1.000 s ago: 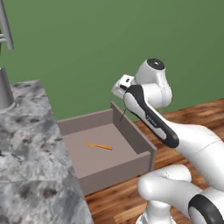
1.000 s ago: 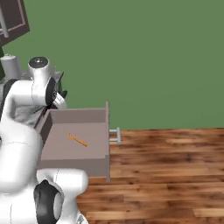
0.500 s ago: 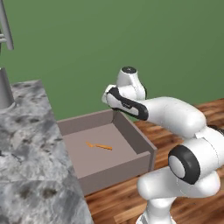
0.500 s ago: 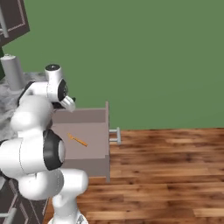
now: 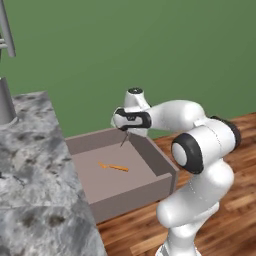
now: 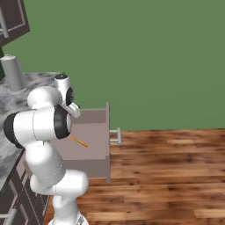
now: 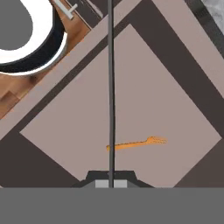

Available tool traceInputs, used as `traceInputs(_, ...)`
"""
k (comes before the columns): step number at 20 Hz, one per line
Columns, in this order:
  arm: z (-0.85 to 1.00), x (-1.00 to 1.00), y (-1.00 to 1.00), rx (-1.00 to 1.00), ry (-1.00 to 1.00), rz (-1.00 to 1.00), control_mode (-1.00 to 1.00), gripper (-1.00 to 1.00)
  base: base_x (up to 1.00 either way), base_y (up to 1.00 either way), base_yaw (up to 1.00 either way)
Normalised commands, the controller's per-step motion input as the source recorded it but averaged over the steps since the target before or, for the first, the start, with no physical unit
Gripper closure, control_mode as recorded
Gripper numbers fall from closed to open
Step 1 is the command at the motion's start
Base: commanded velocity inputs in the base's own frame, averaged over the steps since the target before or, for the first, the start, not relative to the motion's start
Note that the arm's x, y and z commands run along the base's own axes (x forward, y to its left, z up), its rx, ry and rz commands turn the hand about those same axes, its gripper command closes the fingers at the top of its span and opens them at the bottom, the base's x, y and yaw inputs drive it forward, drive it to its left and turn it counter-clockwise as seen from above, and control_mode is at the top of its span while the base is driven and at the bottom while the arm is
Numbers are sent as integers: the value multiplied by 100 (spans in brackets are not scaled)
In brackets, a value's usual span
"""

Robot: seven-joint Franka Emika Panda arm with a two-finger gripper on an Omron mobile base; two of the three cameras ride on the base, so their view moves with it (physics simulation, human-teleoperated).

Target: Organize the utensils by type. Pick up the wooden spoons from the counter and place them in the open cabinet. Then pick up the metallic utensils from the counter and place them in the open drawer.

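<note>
The gripper [image 5: 123, 131] hangs above the open drawer [image 5: 150, 155], near its back wall, and it is pinching the dark grey utensil [image 7: 110, 87] between its 2 fingertips. In the hand view the utensil is a thin dark rod that runs from the fingertips [image 7: 102, 183] straight up to the top edge of the picture, so its round head is not visible there. In the left base view the same utensil [image 5: 123, 140] points down from the gripper toward the drawer bottom, slightly tilted, and its lower end does not seem to touch the bottom, though I cannot tell this for sure. Under the gripper, on the flat drawer bottom, lies the utensil with the orange handle [image 5: 114, 167]; in the hand view it [image 7: 136, 143] lies flat and crosses behind the dark rod, with its small forked end to the right. In the right base view this orange utensil [image 6: 79, 141] rests in the drawer [image 6: 107, 145] below the hand. The marbled counter [image 5: 30, 165] is on the left of the gripper, beside the drawer.
</note>
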Motion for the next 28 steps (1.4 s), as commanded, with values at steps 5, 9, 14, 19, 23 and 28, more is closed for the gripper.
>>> traceInputs(5,-80,28,34,-6,9,-1,-100,100,0,0,0)
traceInputs(9,-75,2,18,-1,4,-2,-100,100,0,0,0)
traceInputs(14,-72,0,4,0,0,-2,-100,100,0,0,0)
traceInputs(19,-77,0,0,0,1,-1,-100,100,0,0,0)
traceInputs(23,-74,14,0,0,1,-2,-100,100,0,0,0)
traceInputs(28,-58,63,0,0,2,-1,-100,100,0,0,0)
